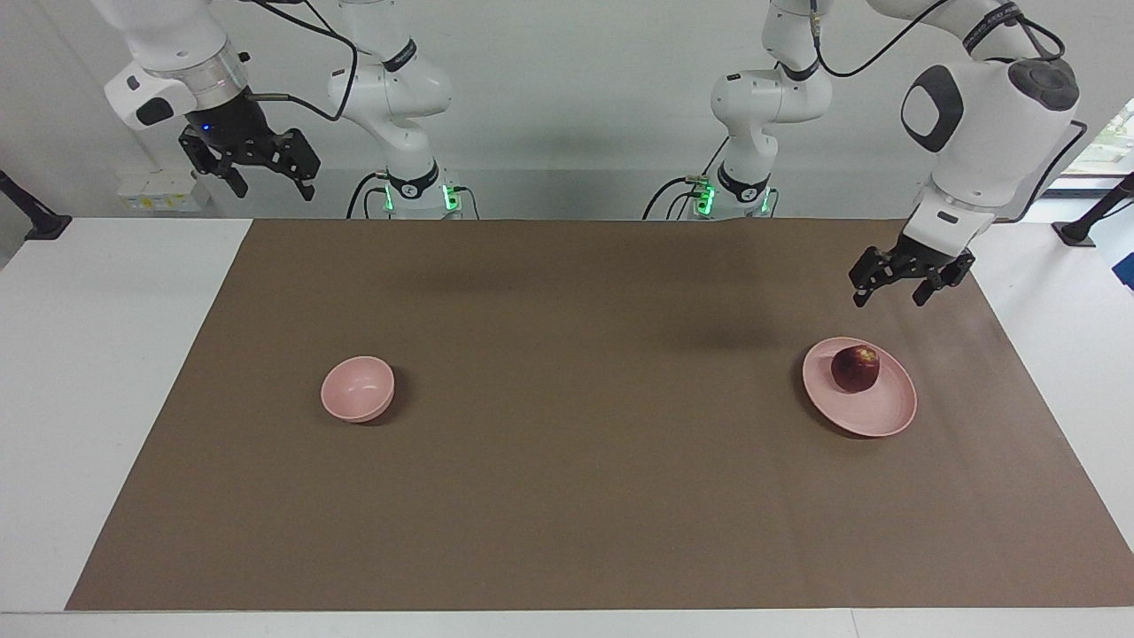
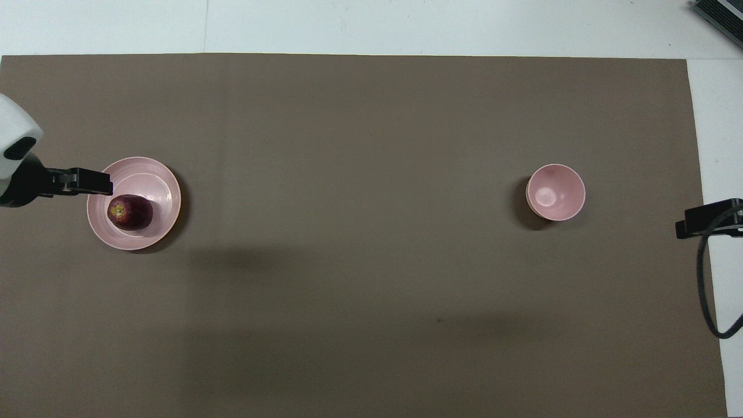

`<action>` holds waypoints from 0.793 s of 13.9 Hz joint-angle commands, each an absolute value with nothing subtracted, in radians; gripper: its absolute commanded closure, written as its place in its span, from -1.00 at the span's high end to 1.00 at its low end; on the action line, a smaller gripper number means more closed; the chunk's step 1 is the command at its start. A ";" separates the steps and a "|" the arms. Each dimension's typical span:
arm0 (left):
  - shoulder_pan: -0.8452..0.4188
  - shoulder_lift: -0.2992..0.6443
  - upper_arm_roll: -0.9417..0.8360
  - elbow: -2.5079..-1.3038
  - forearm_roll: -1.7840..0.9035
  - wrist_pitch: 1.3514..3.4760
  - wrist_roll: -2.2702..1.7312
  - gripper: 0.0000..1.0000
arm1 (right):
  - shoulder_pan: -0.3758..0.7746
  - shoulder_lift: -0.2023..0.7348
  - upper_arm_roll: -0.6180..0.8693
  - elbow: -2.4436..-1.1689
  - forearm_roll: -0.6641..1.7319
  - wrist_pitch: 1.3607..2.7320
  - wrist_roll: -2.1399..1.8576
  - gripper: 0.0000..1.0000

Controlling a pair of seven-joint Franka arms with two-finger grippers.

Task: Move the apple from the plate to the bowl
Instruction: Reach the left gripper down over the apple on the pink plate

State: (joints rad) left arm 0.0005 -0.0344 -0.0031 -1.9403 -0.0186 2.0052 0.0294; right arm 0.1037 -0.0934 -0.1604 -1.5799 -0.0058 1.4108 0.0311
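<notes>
Apple (image 1: 855, 368) sits on the plate (image 1: 873, 415), off-centre, on the part of the plate nearer the robots. The yellowish patch around its stem end shows in the overhead view. Plate is on the brown mat (image 1: 585, 461) at the left arm's end of the desk (image 1: 106, 372).

Bowl (image 1: 357, 388) is upright with nothing in it, on the same mat toward the right arm's end, well apart from the plate. Bowl and plate lie about equally far from the robots.

Left gripper (image 1: 889, 294): in the air, pointing down, over the plate. Jaws spread wide, nothing between them, not touching apple or plate. In the overhead view one finger overlaps the plate's edge, but the facing view shows clear air under it.

Right gripper (image 1: 270, 188): waiting up high near its own base, above the mat at the right arm's end. Jaws also spread wide, holding nothing. Only a dark part of it and a looped cable (image 2: 705, 278) show at the overhead view's edge.
</notes>
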 commanded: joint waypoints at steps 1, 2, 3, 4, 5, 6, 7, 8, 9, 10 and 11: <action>0.026 -0.069 -0.008 -2.075 -0.026 2.166 0.049 1.00 | 0.101 -0.109 -0.158 -1.594 0.014 1.413 0.032 1.00; 0.044 -0.060 -0.009 -2.089 -0.026 2.187 0.054 1.00 | 0.101 -0.109 -0.158 -1.594 0.014 1.413 0.032 1.00; 0.048 -0.046 -0.008 -2.111 -0.026 2.218 0.057 1.00 | 0.101 -0.109 -0.158 -1.594 0.014 1.413 0.032 1.00; 0.049 -0.034 -0.008 -2.150 -0.026 2.285 0.057 1.00 | 0.101 -0.109 -0.158 -1.594 0.014 1.413 0.032 1.00; 0.055 -0.017 -0.008 -2.195 -0.026 2.365 0.057 1.00 | 0.101 -0.109 -0.158 -1.594 0.014 1.413 0.032 1.00; 0.061 0.000 -0.008 -2.230 -0.026 2.435 0.057 1.00 | 0.101 -0.109 -0.158 -1.594 0.014 1.413 0.032 1.00; 0.061 0.018 -0.008 -2.246 -0.026 2.474 0.055 1.00 | 0.101 -0.109 -0.158 -1.594 0.014 1.413 0.032 1.00; 0.061 0.037 -0.008 -2.246 -0.026 2.488 0.057 1.00 | 0.101 -0.109 -0.158 -1.594 0.014 1.413 0.032 1.00; 0.061 0.054 -0.008 -2.247 -0.026 2.494 0.057 1.00 | 0.101 -0.109 -0.158 -1.594 0.014 1.413 0.032 1.00; 0.063 0.060 -0.008 -2.259 -0.026 2.503 0.057 1.00 | 0.101 -0.109 -0.158 -1.594 0.014 1.413 0.032 1.00; 0.063 0.060 -0.008 -2.269 -0.026 2.513 0.057 1.00 | 0.101 -0.109 -0.158 -1.594 0.014 1.413 0.032 1.00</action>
